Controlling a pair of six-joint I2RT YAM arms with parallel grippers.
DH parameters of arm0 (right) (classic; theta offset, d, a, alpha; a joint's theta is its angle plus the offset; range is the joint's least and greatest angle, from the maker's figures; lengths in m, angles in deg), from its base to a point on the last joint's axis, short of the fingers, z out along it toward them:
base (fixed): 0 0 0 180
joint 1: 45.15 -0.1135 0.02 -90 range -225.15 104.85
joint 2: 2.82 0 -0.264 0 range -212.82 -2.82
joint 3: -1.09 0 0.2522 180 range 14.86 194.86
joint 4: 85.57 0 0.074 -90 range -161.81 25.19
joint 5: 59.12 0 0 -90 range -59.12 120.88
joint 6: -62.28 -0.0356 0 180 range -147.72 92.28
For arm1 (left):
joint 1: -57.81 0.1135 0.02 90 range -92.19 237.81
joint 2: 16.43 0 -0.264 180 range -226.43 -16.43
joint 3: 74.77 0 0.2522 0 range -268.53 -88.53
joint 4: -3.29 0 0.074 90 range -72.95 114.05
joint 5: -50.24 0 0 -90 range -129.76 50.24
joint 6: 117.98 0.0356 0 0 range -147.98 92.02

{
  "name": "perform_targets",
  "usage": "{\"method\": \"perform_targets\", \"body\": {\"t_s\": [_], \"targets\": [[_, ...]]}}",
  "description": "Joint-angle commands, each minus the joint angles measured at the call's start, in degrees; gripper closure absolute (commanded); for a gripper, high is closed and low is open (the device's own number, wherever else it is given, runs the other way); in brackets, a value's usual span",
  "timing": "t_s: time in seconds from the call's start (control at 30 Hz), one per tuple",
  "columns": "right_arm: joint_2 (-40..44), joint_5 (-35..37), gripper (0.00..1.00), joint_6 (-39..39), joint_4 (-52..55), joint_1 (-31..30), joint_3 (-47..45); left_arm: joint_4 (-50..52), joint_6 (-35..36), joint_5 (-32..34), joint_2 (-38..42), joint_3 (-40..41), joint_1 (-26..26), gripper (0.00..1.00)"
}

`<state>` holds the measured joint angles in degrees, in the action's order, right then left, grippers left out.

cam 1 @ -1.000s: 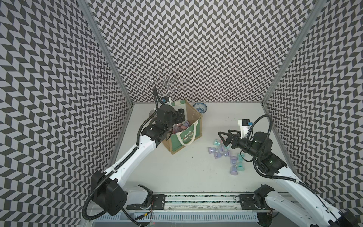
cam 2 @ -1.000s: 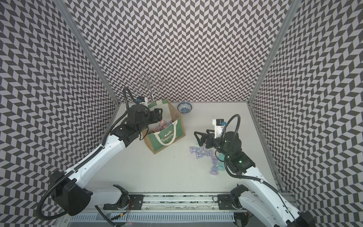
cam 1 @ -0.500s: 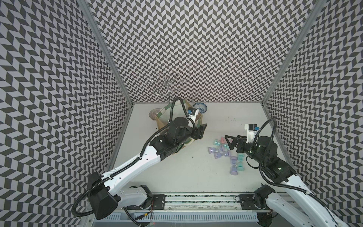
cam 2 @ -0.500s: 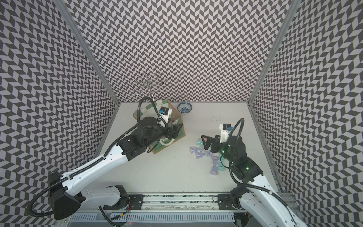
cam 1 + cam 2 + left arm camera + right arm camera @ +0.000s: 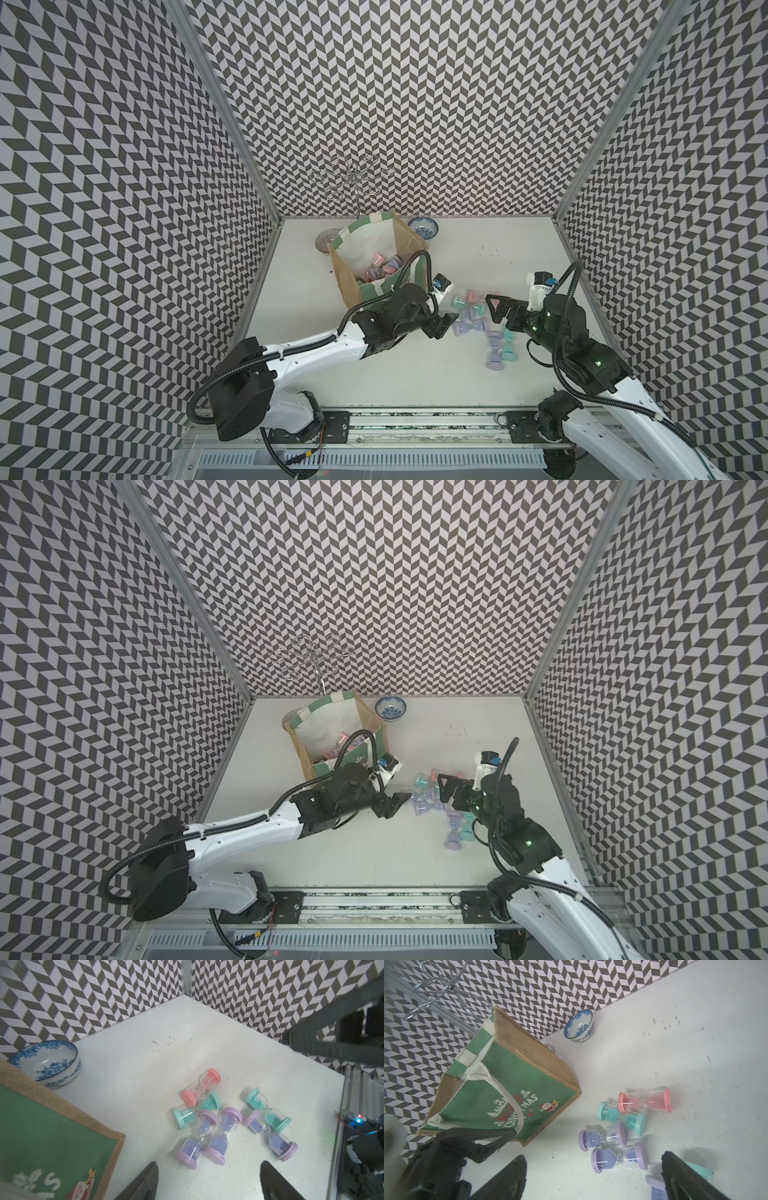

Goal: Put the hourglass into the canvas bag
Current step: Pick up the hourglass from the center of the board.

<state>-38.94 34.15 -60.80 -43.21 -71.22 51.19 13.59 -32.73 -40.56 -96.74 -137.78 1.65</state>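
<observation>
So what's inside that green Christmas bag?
Inside the canvas bag, against its white lining, lie several hourglasses, pink and purple. Its near wall hides part of the floor, so an exact count can't be made.

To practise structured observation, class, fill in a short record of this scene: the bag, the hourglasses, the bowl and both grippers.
Canvas bag: standing open near the back wall
Hourglasses in bag: several, pink and purple
Hourglasses on table: six lying down: one pink, two teal, three purple
Left gripper: open, holding nothing, beside the pile
Right gripper: open, holding nothing, by the pile
Bowl: blue-patterned, beside the bag
</observation>
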Motion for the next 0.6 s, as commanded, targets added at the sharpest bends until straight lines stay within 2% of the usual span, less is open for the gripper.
{"method": "perform_targets", "body": {"t_s": [0.0,0.27,0.57], "targets": [[1.1,2.9,0.01,-2.7,0.6,0.2,-1.5,-7.7,2.7,-3.1,-3.0,1.6,-0.3,0.23],[1.1,1.4,0.01,-4.6,-1.9,0.2,-4.3,-10.7,4.6,-4.2,-12.7,-0.3,-0.6,0.25],[0.5,-0.1,0.01,-5.9,-5.3,0.2,-7.6,-14.2,6.8,-5.2,-18.4,-1.4,-2.4,0.28]]}}
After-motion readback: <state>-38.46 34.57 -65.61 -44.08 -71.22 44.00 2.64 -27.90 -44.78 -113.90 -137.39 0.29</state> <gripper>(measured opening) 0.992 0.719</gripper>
